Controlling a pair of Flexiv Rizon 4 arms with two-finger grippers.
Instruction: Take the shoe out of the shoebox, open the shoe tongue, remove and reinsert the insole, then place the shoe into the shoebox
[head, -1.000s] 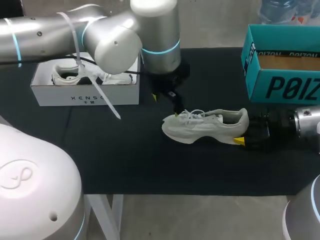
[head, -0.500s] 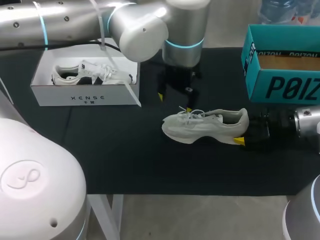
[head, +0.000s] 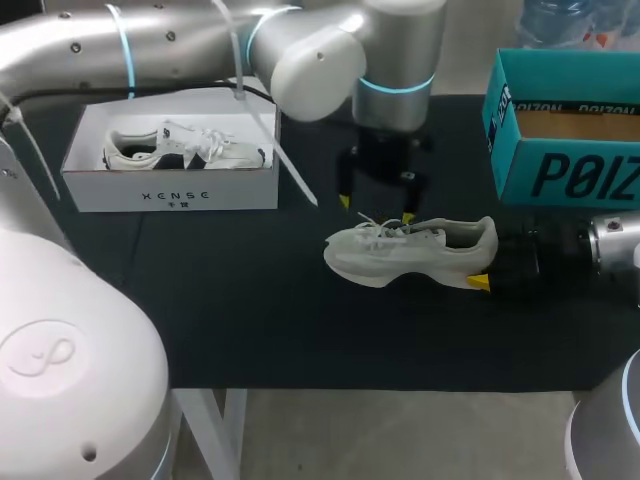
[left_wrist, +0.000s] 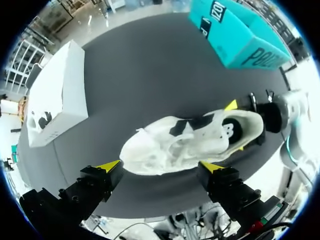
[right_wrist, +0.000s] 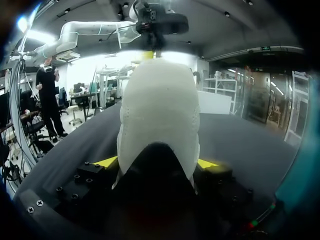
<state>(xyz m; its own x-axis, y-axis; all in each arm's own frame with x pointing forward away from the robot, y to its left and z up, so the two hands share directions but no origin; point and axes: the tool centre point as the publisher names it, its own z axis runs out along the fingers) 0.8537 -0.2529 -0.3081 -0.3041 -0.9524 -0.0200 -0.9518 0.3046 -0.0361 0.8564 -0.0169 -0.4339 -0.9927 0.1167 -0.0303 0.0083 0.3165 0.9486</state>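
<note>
A white sneaker (head: 410, 250) stands upright on the black table, toe to the left. My right gripper (head: 487, 264) is shut on its heel, and in the right wrist view the heel (right_wrist: 157, 115) fills the gap between the two yellow tips. My left arm comes in from the left past the middle. Its gripper (head: 376, 207) hangs open just above the laces. From the left wrist, the sneaker (left_wrist: 190, 145) lies ahead of that gripper (left_wrist: 160, 167), across the lines of its spread fingers and untouched. The teal shoebox (head: 565, 140) stands open at the right.
A white shoebox (head: 170, 185) at the back left holds another white sneaker (head: 185, 148). The black mat's front edge (head: 380, 385) runs well below the sneaker. Bare mat lies between the white box and the sneaker.
My left arm has swung to the right, carrying its open gripper from above the sneaker's toe to above the laces and turning it. The right gripper and the sneaker have stayed put.
</note>
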